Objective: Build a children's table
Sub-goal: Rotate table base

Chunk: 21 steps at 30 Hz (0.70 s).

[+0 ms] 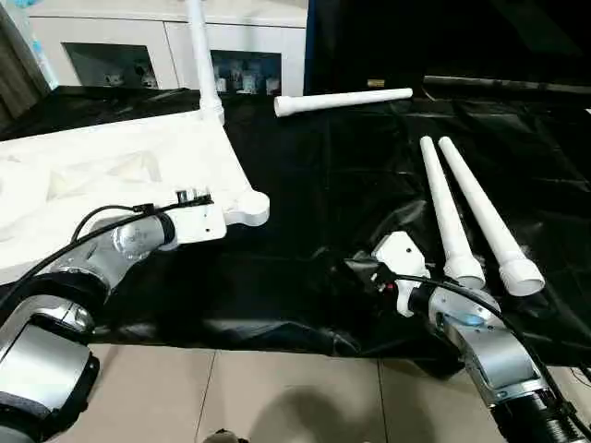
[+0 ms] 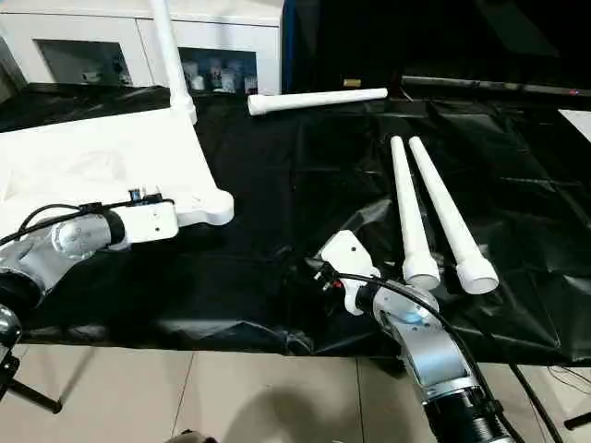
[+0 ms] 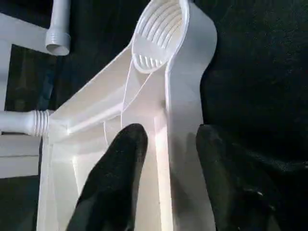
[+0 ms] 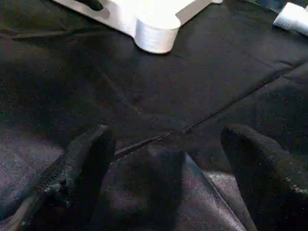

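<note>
- While the black sheet (image 1: 351,185) covers the whole surface, the table top (image 1: 111,175) lies upside down on its left part, one leg (image 1: 201,55) already standing upright in the far corner socket.
- Three loose legs lie right of it: one (image 1: 343,101) crosswise at the far side, two (image 1: 449,214) side by side near the right hand (image 4: 163,144).
- Left hand (image 3: 166,144) straddles the top's edge rib beside the near corner socket (image 3: 159,33), fingers (image 3: 118,163) apart either side of it; whether they pinch it I cannot tell.
- Right hand hangs wide open over bare sheet, holding nothing.
- Risk, as I judge it: with that loose hold, the top may slide or pivot on the slick sheet once a leg is twisted in, cross-threading the socket.
</note>
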{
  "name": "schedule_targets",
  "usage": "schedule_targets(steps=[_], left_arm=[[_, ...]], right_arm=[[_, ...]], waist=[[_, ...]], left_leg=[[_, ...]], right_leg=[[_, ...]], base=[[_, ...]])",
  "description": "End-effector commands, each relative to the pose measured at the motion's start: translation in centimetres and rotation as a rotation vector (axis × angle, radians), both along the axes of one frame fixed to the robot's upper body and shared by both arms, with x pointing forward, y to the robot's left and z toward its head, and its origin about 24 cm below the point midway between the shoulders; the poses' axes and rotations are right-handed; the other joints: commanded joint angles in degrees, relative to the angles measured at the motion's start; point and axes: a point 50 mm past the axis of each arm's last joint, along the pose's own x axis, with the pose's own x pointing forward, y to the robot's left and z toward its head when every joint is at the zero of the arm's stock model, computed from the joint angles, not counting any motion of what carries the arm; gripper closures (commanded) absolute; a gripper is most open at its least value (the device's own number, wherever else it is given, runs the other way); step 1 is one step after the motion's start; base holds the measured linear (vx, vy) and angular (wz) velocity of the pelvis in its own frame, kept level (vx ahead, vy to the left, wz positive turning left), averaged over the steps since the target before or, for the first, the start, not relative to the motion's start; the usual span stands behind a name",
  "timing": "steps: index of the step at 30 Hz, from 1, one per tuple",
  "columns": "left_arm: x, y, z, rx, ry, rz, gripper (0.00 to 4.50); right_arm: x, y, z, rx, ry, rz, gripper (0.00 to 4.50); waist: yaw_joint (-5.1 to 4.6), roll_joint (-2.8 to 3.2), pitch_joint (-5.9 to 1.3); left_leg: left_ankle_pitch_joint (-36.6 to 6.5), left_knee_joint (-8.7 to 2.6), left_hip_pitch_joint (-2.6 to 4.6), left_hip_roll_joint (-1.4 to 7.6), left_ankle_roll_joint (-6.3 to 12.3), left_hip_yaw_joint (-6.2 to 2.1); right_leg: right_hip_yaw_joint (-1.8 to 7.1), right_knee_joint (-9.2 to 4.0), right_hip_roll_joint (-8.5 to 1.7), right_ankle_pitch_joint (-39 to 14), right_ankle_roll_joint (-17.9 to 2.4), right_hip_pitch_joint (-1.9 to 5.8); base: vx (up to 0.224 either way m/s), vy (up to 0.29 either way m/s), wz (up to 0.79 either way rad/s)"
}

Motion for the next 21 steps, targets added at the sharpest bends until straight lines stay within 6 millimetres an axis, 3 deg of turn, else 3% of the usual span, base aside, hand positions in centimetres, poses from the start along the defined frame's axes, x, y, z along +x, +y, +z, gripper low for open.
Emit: schedule_targets(steps=[1, 3, 6, 7, 8, 11, 13, 15, 16, 18, 19, 21], left_arm=[[0.3, -0.2, 0.8, -0.028, -0.011, -0.009, 2.20], [0.3, -0.5, 1.2, -0.111, -0.004, -0.019, 2.20], [0.3, -0.9, 1.9, -0.242, -0.014, -0.012, 2.20], [0.4, -1.1, 2.5, -0.340, -0.042, 0.002, 2.20], [0.9, -1.1, 4.5, -0.621, -0.127, 0.101, 2.20], [1.1, 0.0, 6.5, -0.926, -0.297, 0.282, 2.20], [0.9, 0.4, 5.9, -1.012, -0.278, 0.397, 2.20], [-1.4, -0.2, 4.3, -1.131, -0.331, 0.467, 2.20], [-1.4, -0.2, 4.3, -1.131, -0.331, 0.467, 2.20], [-2.5, -0.5, 3.4, -1.163, -0.355, 0.509, 2.20], [-2.5, -0.5, 3.4, -1.163, -0.355, 0.509, 2.20], [-3.4, -1.2, 2.6, -1.188, -0.325, 0.539, 2.20]], right_arm=[[0.2, -0.3, 0.2, -0.013, -0.012, -0.006, 0.55], [0.1, -0.4, 0.4, -0.008, -0.023, -0.018, 0.55], [0.2, -0.5, 0.7, 0.014, -0.038, -0.048, 0.55], [0.3, -0.6, 0.9, 0.032, -0.053, -0.081, 0.55], [0.8, -1.0, 1.6, 0.106, -0.083, -0.208, 0.55], [1.1, -1.8, 2.4, 0.170, -0.132, -0.385, 0.55], [1.2, -2.1, 2.4, 0.187, -0.128, -0.470, 0.55], [1.1, -2.7, 2.3, 0.164, -0.176, -0.649, 0.55], [1.1, -2.7, 2.3, 0.164, -0.176, -0.649, 0.55], [0.8, -2.7, 2.3, 0.155, -0.200, -0.676, 0.55], [0.8, -2.7, 2.3, 0.155, -0.200, -0.676, 0.55], [0.7, -2.7, 2.3, 0.175, -0.196, -0.714, 0.55]], waist=[[-0.03, 0.54, -4.29], [0.12, 0.81, -4.38], [0.09, 0.66, -4.41], [0.09, 1.09, -4.39], [0.14, 1.07, -4.40], [-0.02, 0.88, -4.34], [-0.38, 0.99, -4.23], [-0.79, 0.33, -3.79], [-1.25, 0.36, -3.58], [-1.39, 0.64, -3.93], [-1.43, 0.45, -3.85], [-1.61, 0.15, -3.80]], left_leg=[[-14.1, -3.68, 1.28, 1.36, -0.29, -0.97], [-13.8, -3.61, 1.30, 1.33, -0.35, -0.94], [-14.1, -3.62, 1.30, 1.31, -0.47, -0.89], [-14.1, -3.59, 1.24, 1.29, -0.53, -0.91], [-14.5, -3.61, 1.32, 1.45, -0.92, -0.80], [-15.2, -3.63, 1.28, 1.34, -0.92, -0.83], [-16.1, -3.69, 1.38, 1.40, -1.38, -0.79], [-16.1, -3.92, 1.17, 1.32, -1.22, -0.81], [-16.2, -3.96, 0.89, 1.10, -1.04, -0.72], [-17.8, -3.60, 1.55, 0.82, -0.92, -0.49], [-17.0, -3.98, 1.16, 1.13, -1.01, -0.75], [-17.8, -4.17, 1.44, 1.41, -1.30, -0.78]], right_leg=[[2.71, -4.13, -3.58, -7.2, -10.7, 2.78], [2.73, -4.07, -3.68, -6.3, -11.4, 2.77], [2.66, -3.91, -3.58, -5.1, -12.2, 2.84], [2.66, -3.82, -3.59, -4.5, -12.6, 2.87], [2.70, -3.57, -3.82, -3.8, -13.9, 2.77], [2.48, -3.46, -3.40, -4.0, -14.6, 2.71], [2.54, -3.50, -3.41, -6.9, -13.4, 2.90], [2.54, -4.12, -3.44, -10.7, -12.1, 2.80], [2.46, -4.69, -3.36, -13.7, -10.7, 2.71], [2.72, -5.20, -3.07, -18.2, -8.2, 2.36], [2.71, -5.27, -3.12, -17.9, -7.2, 2.50], [2.71, -5.27, -3.02, -17.6, -7.1, 2.10]], base=[[0.000, 0.000, 0.00], [0.000, 0.000, 0.00], [0.000, 0.000, 0.00], [0.000, 0.000, 0.00], [0.000, 0.000, 0.00], [0.000, 0.000, 0.00], [0.000, 0.000, 0.00], [0.000, 0.000, 0.00], [0.000, 0.000, 0.00], [0.000, 0.000, 0.00], [0.000, 0.000, 0.00], [0.000, 0.000, 0.00]])
